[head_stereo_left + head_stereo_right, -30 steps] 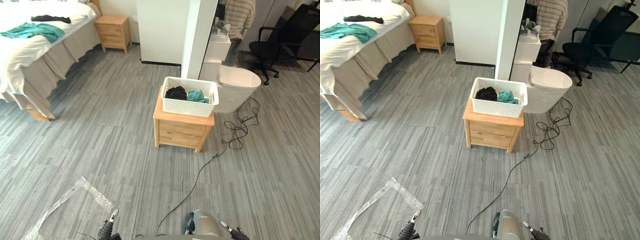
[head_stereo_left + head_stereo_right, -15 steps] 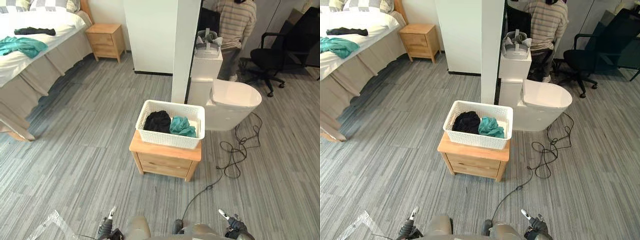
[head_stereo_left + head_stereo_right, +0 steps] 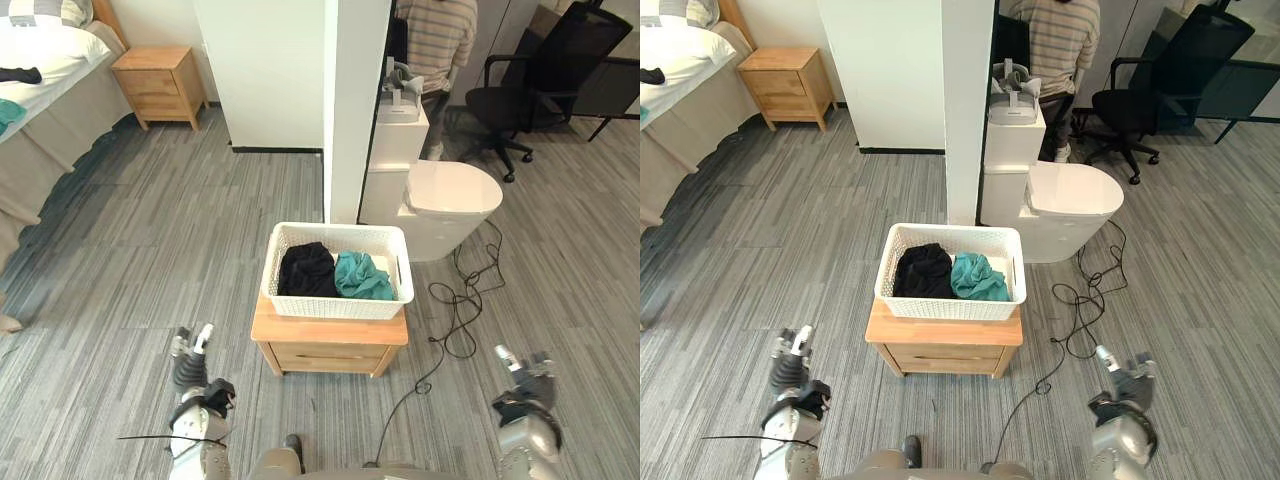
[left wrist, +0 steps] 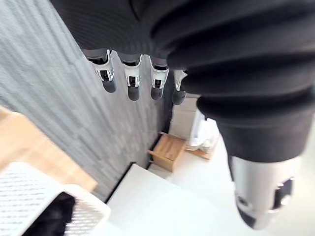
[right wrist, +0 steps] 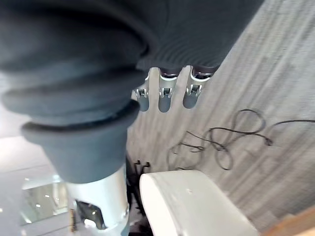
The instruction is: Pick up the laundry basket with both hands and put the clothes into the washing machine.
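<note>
**Laundry basket [image 3: 337, 306] on a low cabinet, both hands empty**

Bed [image 3: 35, 95] with pale covers runs along the far left edge, and a wooden nightstand [image 3: 160, 82] stands beside it against the wall. Nearer, low on the left, the left hand [image 3: 190, 356] hangs over the grey plank floor [image 3: 130, 250]. Its fingers [image 4: 130, 81] are straight and spread and grasp nothing, and it is clear of the basket's left side.

In the middle, the white woven basket sits on top of a small wooden drawer cabinet [image 3: 328, 348]. Inside it a black garment [image 3: 305, 268] fills the left half and a teal garment [image 3: 360, 277] lies touching it on the right.

Behind the basket rises a white pillar [image 3: 355, 100]. Just right of the pillar stands a white toilet-shaped unit [image 3: 450, 200] with its rounded lid down. A headset [image 3: 402, 85] rests on the boxy part at its back.

Beyond that is a person in a striped top [image 3: 437, 30], and further right a black office chair [image 3: 545, 70].

Low on the right, the right hand [image 3: 522, 372] hovers above the floor, well apart from the basket. Its fingers [image 5: 165, 93] are extended and loose, with nothing between them.
</note>
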{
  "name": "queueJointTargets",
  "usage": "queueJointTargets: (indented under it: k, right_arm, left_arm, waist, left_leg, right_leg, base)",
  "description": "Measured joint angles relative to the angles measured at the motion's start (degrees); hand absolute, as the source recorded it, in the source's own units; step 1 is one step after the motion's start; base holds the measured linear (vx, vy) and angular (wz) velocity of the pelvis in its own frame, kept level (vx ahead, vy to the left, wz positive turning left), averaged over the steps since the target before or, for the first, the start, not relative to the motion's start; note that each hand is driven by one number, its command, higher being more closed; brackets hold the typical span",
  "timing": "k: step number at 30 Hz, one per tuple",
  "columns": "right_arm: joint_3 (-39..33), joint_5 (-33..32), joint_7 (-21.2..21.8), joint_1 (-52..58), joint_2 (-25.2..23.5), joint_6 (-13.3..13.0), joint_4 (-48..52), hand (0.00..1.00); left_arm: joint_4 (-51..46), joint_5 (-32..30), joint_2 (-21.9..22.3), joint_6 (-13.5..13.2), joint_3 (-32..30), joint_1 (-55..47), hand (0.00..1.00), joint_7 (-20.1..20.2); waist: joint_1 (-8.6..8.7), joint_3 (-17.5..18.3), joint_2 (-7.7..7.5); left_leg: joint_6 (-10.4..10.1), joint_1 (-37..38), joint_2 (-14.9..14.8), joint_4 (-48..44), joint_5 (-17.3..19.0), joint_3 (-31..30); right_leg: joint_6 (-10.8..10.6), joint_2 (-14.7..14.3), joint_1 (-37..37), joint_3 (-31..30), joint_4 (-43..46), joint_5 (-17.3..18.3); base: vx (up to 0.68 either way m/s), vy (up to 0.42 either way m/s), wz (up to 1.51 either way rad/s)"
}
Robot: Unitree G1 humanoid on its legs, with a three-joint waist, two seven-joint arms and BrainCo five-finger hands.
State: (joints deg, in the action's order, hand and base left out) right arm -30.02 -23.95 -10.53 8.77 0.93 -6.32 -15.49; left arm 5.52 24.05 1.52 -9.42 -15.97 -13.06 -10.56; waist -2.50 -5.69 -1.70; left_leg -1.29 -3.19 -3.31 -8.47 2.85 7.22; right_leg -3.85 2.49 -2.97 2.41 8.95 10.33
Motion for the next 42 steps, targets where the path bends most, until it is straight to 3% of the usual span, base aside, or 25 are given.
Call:
queueJointTargets:
  k: [4, 7, 10, 11, 13, 17, 20, 25, 29, 33, 39, 42]
  right_arm:
    - [-1.91, 2.01, -1.84, -1.28, 0.41, -0.07, 5.61, 0.00]
    - [1.07, 2.20, -2.24, -9.54, 6.52, 0.00, 5.90, 0.00]
    - [7.31, 2.16, -2.63, -24.76, 14.67, -0.08, 3.30, 0.00]
    - [9.65, 1.96, -2.82, -33.34, 17.42, -0.13, -0.50, 0.00]
    - [13.26, 0.80, -2.57, -47.29, 20.12, 0.69, -10.83, 0.00]
    - [15.16, -3.83, -0.21, -63.90, 20.46, 4.91, -28.34, 0.00]
    - [17.94, -5.54, 0.99, -71.70, 20.96, 7.74, -35.32, 0.00]
    - [23.94, -5.95, 2.07, -79.54, 21.47, 9.01, -37.76, 0.00]
    - [26.79, -5.93, 1.91, -82.34, 22.52, 8.97, -37.76, 0.00]
    - [27.14, -5.88, 1.76, -82.40, 23.47, 8.96, -37.75, 0.00]
    - [25.79, -5.69, 1.83, -82.24, 25.95, 8.87, -37.22, 0.00]
    - [22.34, -5.15, 1.79, -78.80, 29.09, 7.33, -34.83, 0.00]
  left_arm:
    - [-11.48, -5.75, -2.00, 0.09, -2.61, 1.10, 0.00, -2.54]
    - [-14.32, -11.48, -9.11, 0.30, -0.56, 9.83, 0.00, -3.49]
    - [-9.61, -12.46, -17.22, 1.01, 6.01, 28.63, 0.00, -3.57]
    - [-4.49, -12.45, -20.42, 1.53, 9.25, 38.88, 0.00, -3.58]
    - [8.43, -11.47, -22.59, 3.33, 14.80, 55.85, 0.00, -3.05]
    - [31.92, -7.31, -22.53, 7.21, 16.33, 75.03, 0.00, -0.61]
    - [43.04, -9.04, -22.57, 9.99, 16.27, 84.56, 0.00, -0.03]
    - [47.67, -15.23, -22.52, 11.89, 15.55, 90.62, 0.00, 0.46]
    - [49.15, -24.19, -22.57, 13.40, 15.19, 92.55, 0.00, 0.40]
    - [49.16, -29.31, -23.01, 13.76, 15.26, 93.32, 0.00, 0.44]
    - [49.26, -32.98, -26.51, 14.07, 15.35, 92.79, 0.00, 0.47]
    - [49.14, -36.17, -28.01, 14.09, 15.37, 91.83, 0.00, 0.46]
  waist:
    - [-0.03, 1.52, 0.21]
    - [-0.64, 0.98, 1.42]
    - [-1.92, -3.49, 3.13]
    - [-2.71, -5.37, 3.32]
    - [-3.16, -8.40, 3.48]
    - [-3.20, -12.23, 3.43]
    - [-3.17, -14.38, 3.38]
    - [-2.96, -16.19, 3.42]
    - [-2.96, -16.47, 3.33]
    - [-2.81, -18.86, 3.30]
    - [-2.46, -18.95, 3.23]
    - [-2.44, -18.95, 3.23]
  left_leg:
    - [0.60, 0.06, 0.67, 0.49, 0.37, 1.02]
    - [0.66, -0.83, 0.36, 0.27, 0.37, 1.24]
    - [0.73, -7.73, -1.66, -4.71, 0.35, 0.73]
    - [0.82, -11.77, -2.41, -6.35, 0.26, 0.73]
    - [1.13, -16.30, -2.97, -6.75, -1.36, 0.58]
    - [1.99, -20.44, -2.86, -6.72, -3.59, 0.67]
    - [2.67, -24.88, -3.18, -8.24, -4.32, 0.76]
    - [2.71, -30.16, -3.64, -9.58, -4.36, 0.98]
    - [2.56, -34.06, -3.76, -9.52, -4.47, 0.77]
    - [1.70, -34.45, -3.79, -8.64, -5.03, 0.71]
    - [0.61, -34.93, -4.36, -7.74, -5.76, 0.71]
    - [0.61, -34.83, -4.47, -7.63, -5.76, 0.71]
  right_leg:
    - [-0.90, 0.64, -0.04, -1.28, -1.70, -0.72]
    - [-1.11, 0.17, 0.45, -2.31, -3.32, -2.61]
    - [-0.38, -1.56, 5.45, -2.26, -2.31, -5.34]
    - [-0.72, -2.12, 9.39, -2.30, -1.07, -5.73]
    - [-0.28, -2.51, 13.87, -1.59, -0.42, -7.02]
    - [-0.04, -2.27, 18.86, -0.97, 1.49, -7.38]
    - [-0.63, -2.36, 22.91, -0.99, 2.17, -8.36]
    - [-1.25, -2.47, 27.70, -0.93, 2.36, -9.11]
    - [-1.24, -2.49, 31.71, -0.20, 2.80, -9.12]
    - [-1.24, -2.16, 32.48, 2.14, 3.22, -9.12]
    - [-1.23, -2.28, 34.01, 3.74, 5.23, -9.11]
    - [-1.20, -2.26, 34.38, 3.87, 6.39, -9.09]
  base:
    - [0.09, 0.065, -0.15]
    - [-0.03, 0.015, -0.15]
    - [-0.20, 0.011, -0.08]
    - [-0.32, 0.022, -0.11]
    - [-0.33, 0.024, 0.00]
    - [-0.17, 0.038, 0.01]
    - [-0.04, 0.024, -0.05]
    - [0.00, 0.013, -0.08]
    - [0.02, -0.009, -0.01]
    - [0.04, -0.028, 0.03]
    - [0.03, -0.039, 0.05]
    - [0.01, -0.009, 0.04]
